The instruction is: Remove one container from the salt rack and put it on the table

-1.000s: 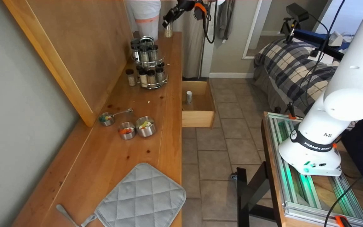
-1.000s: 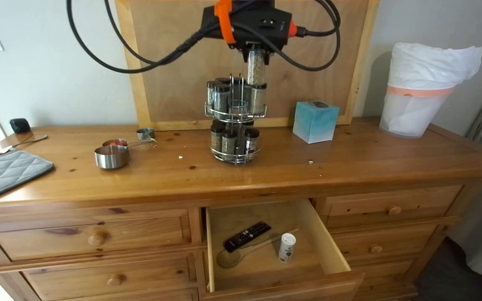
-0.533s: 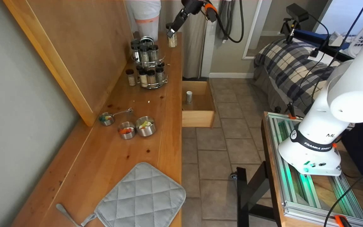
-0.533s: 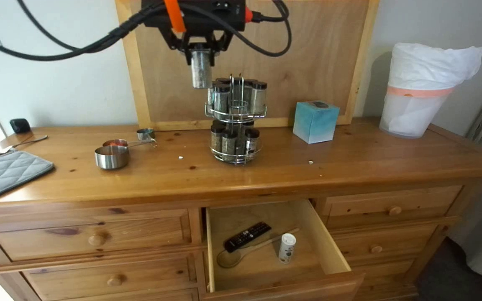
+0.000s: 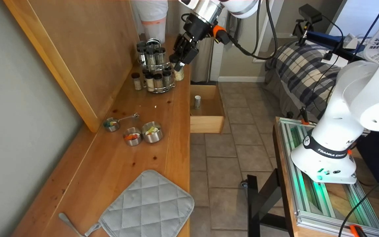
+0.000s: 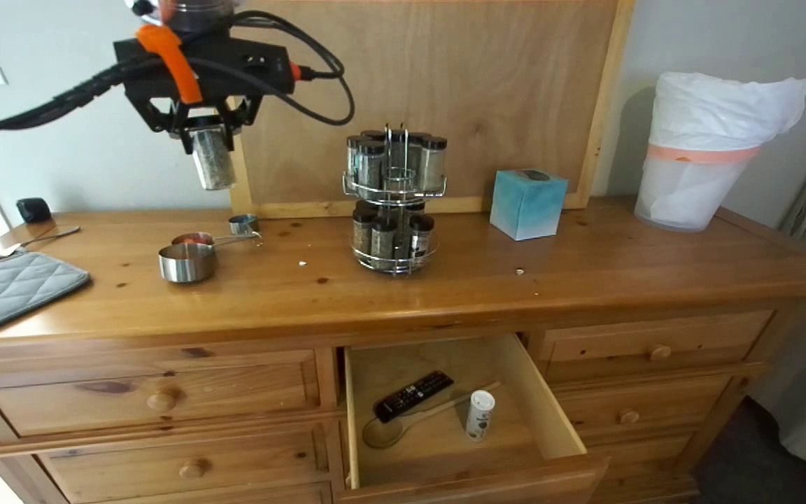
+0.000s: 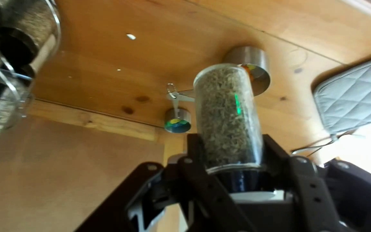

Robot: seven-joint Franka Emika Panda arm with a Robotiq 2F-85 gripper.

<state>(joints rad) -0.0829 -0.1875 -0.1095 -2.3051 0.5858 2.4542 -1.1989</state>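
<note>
1. In an exterior view, the gripper [image 6: 208, 137] is clamped on the top of a small glass jar with a black cap [image 6: 212, 164], likely so its bottom lands first. The jar hangs tilted, off the round shiny wire rack [image 6: 392, 201], not yet on the brown wooden surface [image 6: 291, 297].

2. In an exterior view, the white arm [image 5: 350, 108] tips the gripper down, half hiding the jar, so its height is unclear.

3. In the wrist view, a silver metal cup [image 7: 248, 55] peeks past the jar; bare surface looks safer.
</note>
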